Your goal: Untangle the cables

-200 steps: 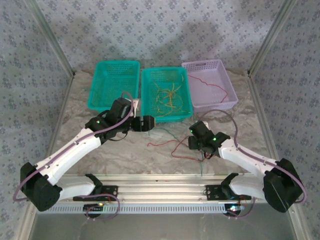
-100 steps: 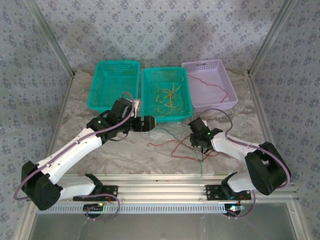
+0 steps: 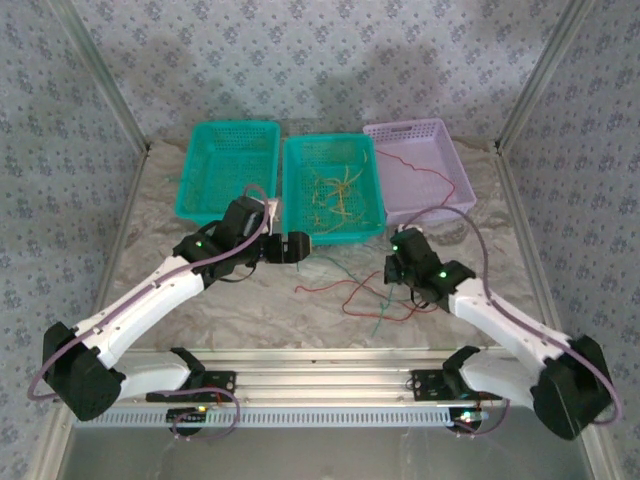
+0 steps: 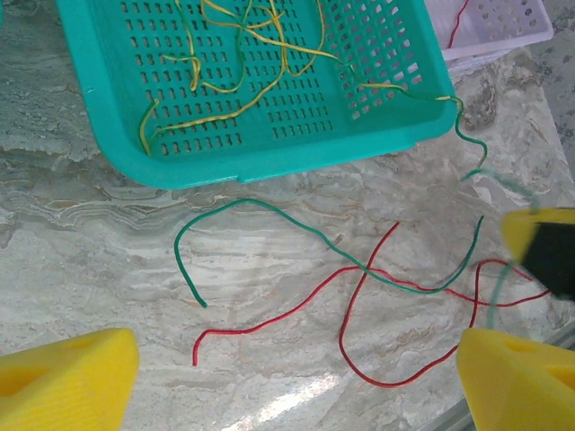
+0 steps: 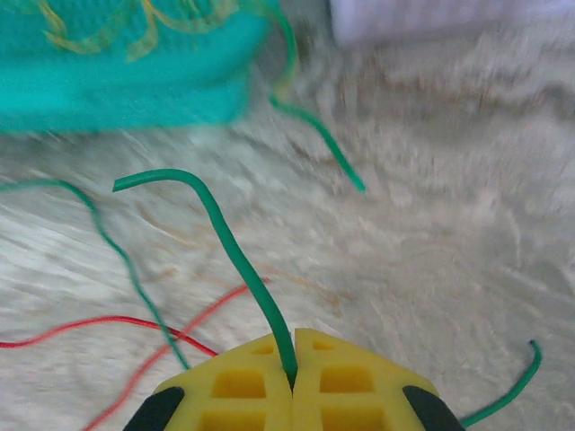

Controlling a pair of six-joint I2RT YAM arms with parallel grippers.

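While two arms reach in from 6 o'clock, the table carries three baskets along its 12 o'clock edge: a teal basket at 11, a middle basket, also teal, at 12, and a lilac basket at 1. At the middle basket's 7 o'clock corner hangs the left gripper, jaws spread wide with nothing between them. At that basket's 5 o'clock side, the right gripper is clamped tight on one green cable, which rises from between its fingers. Yellow cables lie in the middle basket, too tangled to count. One red cable lies in the lilac basket. On the table at 6 o'clock of the middle basket, what look like two red cables and a second green one cross each other.
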